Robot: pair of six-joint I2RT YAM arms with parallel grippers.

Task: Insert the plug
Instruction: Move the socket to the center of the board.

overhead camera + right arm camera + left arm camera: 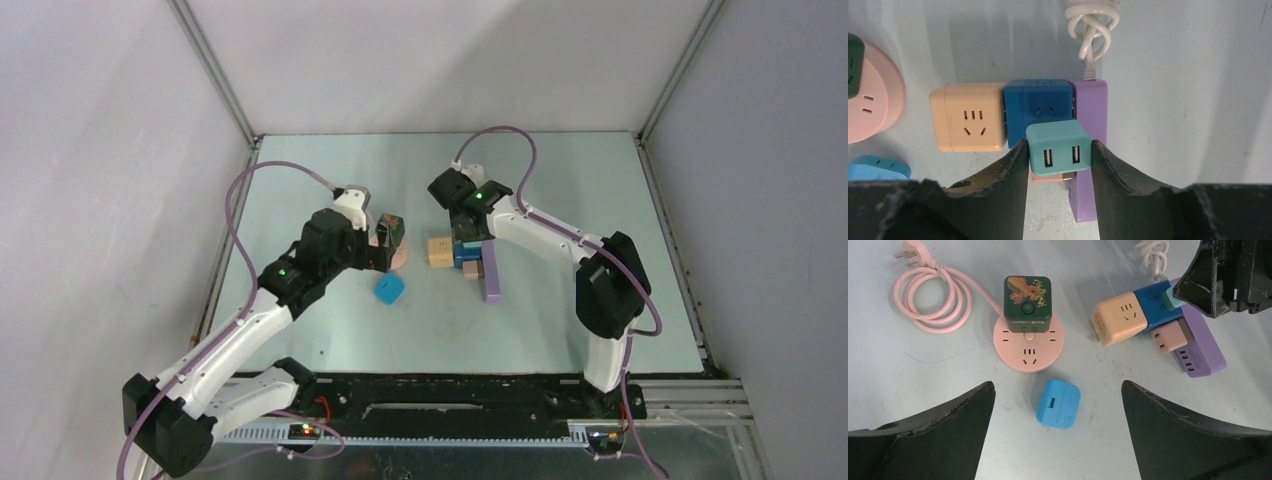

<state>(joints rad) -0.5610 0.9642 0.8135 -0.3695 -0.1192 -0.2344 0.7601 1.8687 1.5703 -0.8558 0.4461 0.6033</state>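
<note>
Right gripper (1059, 152): narrowed onto the teal plug (1059, 145), one finger flat against each side.
Teal plug: two USB ports face the wrist camera; it sits over the blue cube socket (1038, 102), next to the purple power strip (1089, 110); whether its prongs have entered a socket cannot be told from these views.
Left gripper (1058, 385): jaws spread wide, holding nothing, above the light-blue adapter (1058, 403).
Light-blue adapter: lies flat on the table (560, 320), near the pink round socket (1028, 352) but apart from it.
Pink round socket: carries a green cube (1027, 300) with a dragon print; its pink cord (930, 300) is coiled at the left.
Beige cube socket (968, 117): touches the blue cube socket's left side.
Pink-brown adapter (1170, 335): lies against the purple power strip.
White cord (1093, 25): knotted bundle, runs into the strip's end.
</note>
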